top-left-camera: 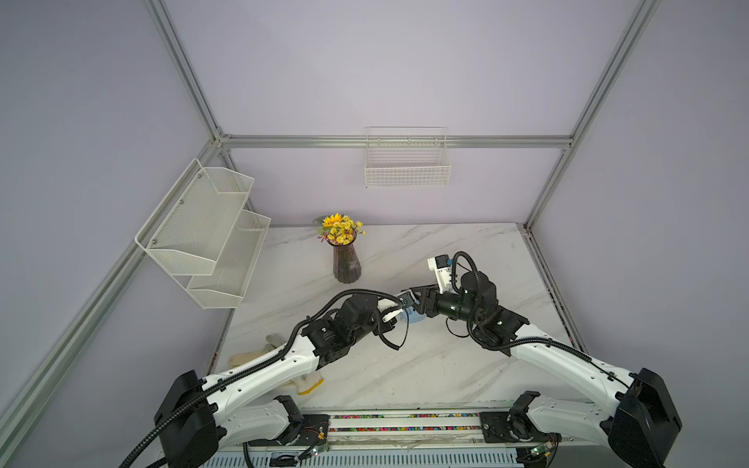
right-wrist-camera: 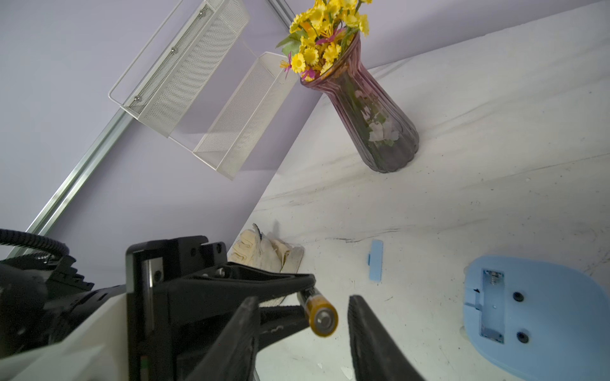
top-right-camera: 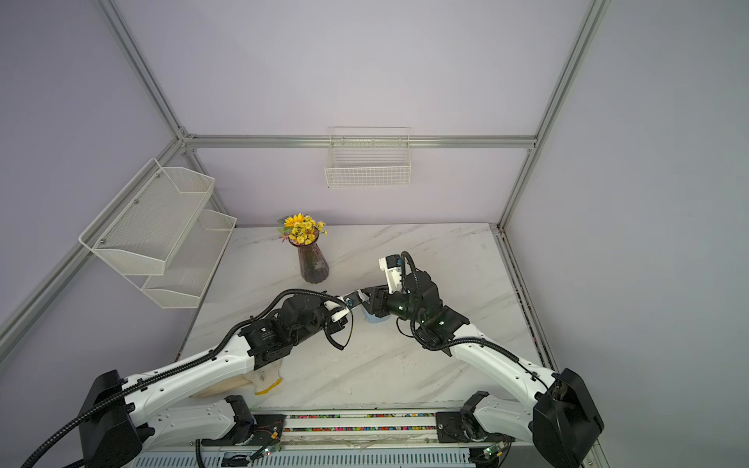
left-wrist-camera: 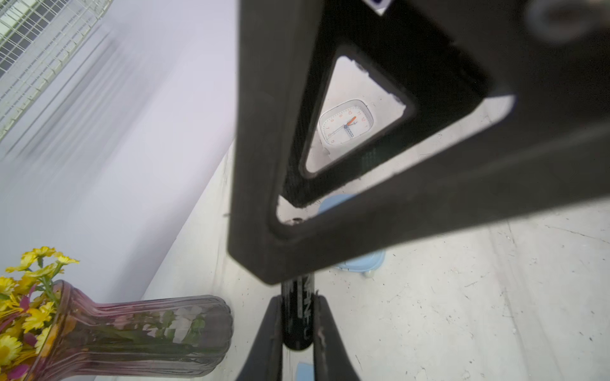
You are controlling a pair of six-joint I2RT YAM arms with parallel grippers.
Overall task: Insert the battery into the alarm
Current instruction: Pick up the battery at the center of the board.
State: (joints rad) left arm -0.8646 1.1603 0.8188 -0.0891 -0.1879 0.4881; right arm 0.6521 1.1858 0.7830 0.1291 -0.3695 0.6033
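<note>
The left fingers (left-wrist-camera: 269,336) clench the battery (right-wrist-camera: 321,316) above the worktop (right-wrist-camera: 462,198), near the face-down alarm (right-wrist-camera: 541,316). The right fingers (right-wrist-camera: 366,333) stand released around the battery's free end. Close them squarely before the left lets go.

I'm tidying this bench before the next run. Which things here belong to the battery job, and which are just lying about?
For the job: battery, held in the left gripper; blue alarm, back up, slot empty; loose battery cover; right gripper, jaws open by the battery.
Lying about: vase of flowers; glove; mesh shelf; wire basket; white clock.
</note>
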